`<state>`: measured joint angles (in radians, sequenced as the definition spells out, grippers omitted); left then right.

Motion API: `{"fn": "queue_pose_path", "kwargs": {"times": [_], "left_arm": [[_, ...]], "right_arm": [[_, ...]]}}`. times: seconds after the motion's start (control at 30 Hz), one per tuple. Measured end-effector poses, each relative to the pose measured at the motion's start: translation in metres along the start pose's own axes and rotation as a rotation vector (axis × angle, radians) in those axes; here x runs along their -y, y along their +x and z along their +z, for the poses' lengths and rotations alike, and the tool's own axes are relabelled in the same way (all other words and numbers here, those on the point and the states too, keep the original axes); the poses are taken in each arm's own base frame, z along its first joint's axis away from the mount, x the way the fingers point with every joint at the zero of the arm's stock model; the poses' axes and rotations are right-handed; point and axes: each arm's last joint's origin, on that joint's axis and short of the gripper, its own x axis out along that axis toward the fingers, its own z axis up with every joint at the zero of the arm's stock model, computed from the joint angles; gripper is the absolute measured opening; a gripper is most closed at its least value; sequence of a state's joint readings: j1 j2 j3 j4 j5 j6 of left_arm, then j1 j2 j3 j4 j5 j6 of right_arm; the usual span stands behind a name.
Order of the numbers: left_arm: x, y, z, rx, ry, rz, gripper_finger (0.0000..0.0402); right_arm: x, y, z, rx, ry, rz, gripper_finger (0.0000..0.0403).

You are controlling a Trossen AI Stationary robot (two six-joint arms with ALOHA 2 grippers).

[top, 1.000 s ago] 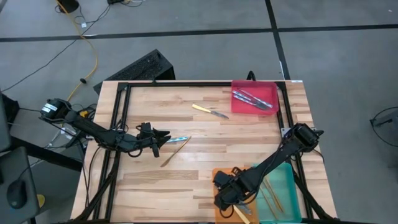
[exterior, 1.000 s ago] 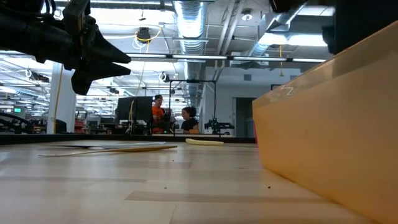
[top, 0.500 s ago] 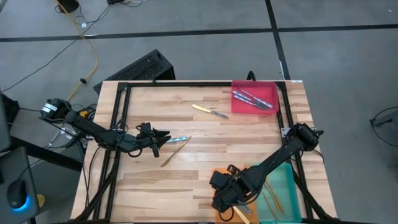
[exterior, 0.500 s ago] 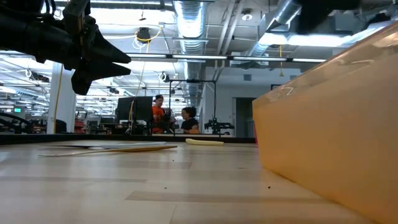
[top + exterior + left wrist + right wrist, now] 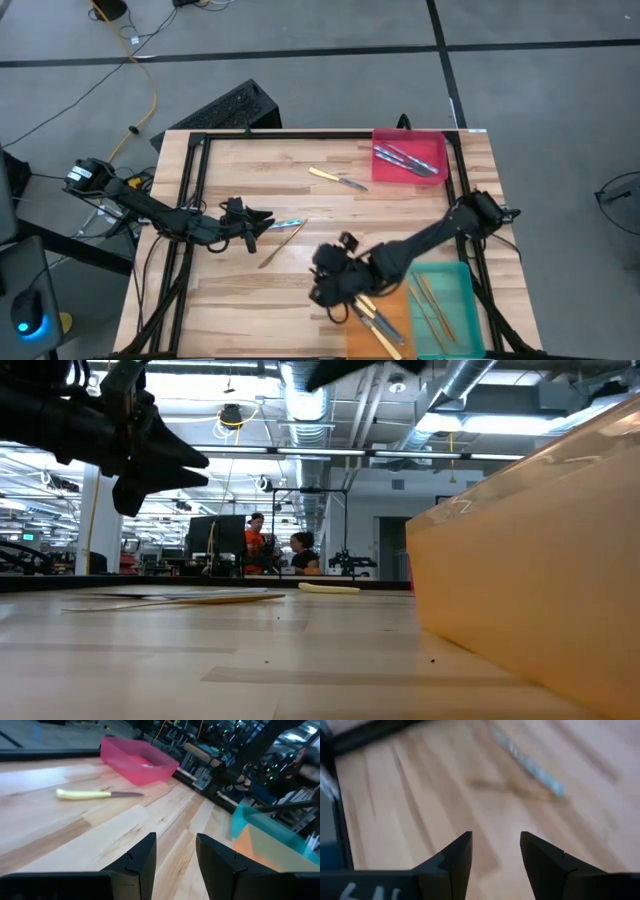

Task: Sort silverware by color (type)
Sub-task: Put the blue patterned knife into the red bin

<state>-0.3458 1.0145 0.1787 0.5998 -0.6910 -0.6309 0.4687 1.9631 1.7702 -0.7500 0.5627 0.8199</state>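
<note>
Silverware [image 5: 338, 180], slim with glossy handles, lies on grained wood; both hands gape empty.

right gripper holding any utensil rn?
No: in the right wrist view the right gripper has open fingers with only bare table between them, and the blue-handled utensil lies ahead on the wood.

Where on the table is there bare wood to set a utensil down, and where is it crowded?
Bare wood lies at the near-left corner, below the left end effector, and along the far-left edge beside the yellow-handled knife. The middle is crowded: a blue-handled utensil crosses a wooden one. The right end effector hangs beside the orange tray.
</note>
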Motion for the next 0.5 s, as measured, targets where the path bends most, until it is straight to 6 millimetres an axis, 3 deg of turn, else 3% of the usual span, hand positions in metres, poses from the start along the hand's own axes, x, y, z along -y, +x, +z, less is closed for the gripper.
{"fn": "queue_pose_path", "kwargs": {"times": [0.2,0.5], "left_arm": [[-0.004,0.000,-0.006,-0.053,-0.006,0.035,0.0122],[-0.006,-0.001,-0.008,-0.071,-0.001,0.050,0.0122]], "right_arm": [[0.009,0.021,0.029,0.147,-0.029,0.060,0.0191],[0.029,0.036,0.047,0.177,-0.143,-0.017,0.0191]]}}
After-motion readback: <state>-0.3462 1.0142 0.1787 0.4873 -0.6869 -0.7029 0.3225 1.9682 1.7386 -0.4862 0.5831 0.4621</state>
